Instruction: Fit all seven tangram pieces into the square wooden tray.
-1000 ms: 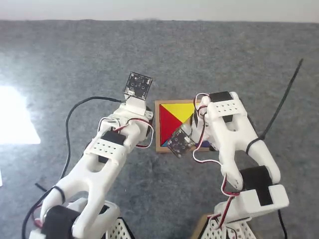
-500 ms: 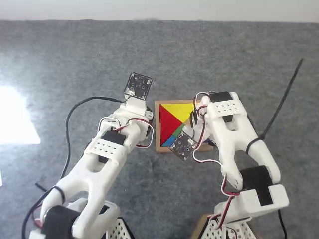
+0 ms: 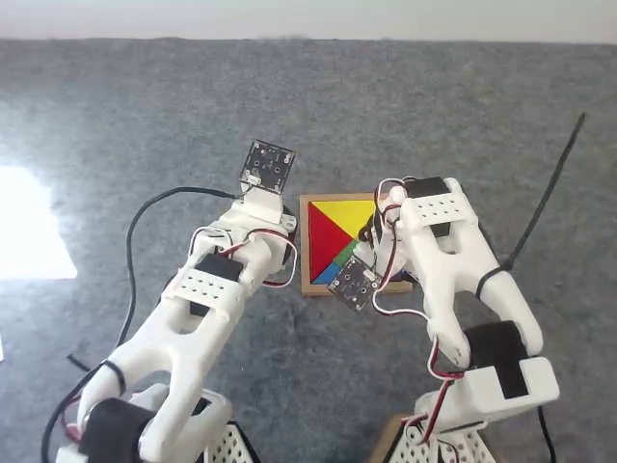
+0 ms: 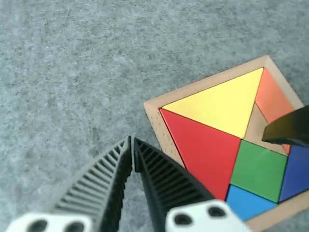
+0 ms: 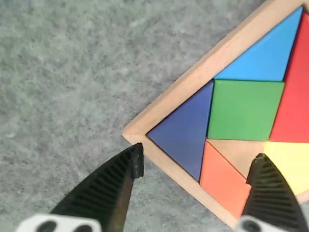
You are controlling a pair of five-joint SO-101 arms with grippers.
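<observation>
The square wooden tray lies between the two arms. In it are a yellow triangle, a red triangle, a green square, a light blue triangle, a dark blue triangle and an orange piece. A small triangular patch of bare wood shows beside the orange piece. My right gripper stands open over the tray's corner, holding nothing. My left gripper is shut and empty, over the carpet just beside the tray.
Grey carpet surrounds the tray on all sides. A black cable lies to the right of the right arm. The right arm covers the tray's right half in the high view. One black finger of the right gripper shows in the left wrist view.
The right arm's wrist has shifted slightly toward its base, uncovering the green and light blue pieces in the high view. The left arm has not moved.
</observation>
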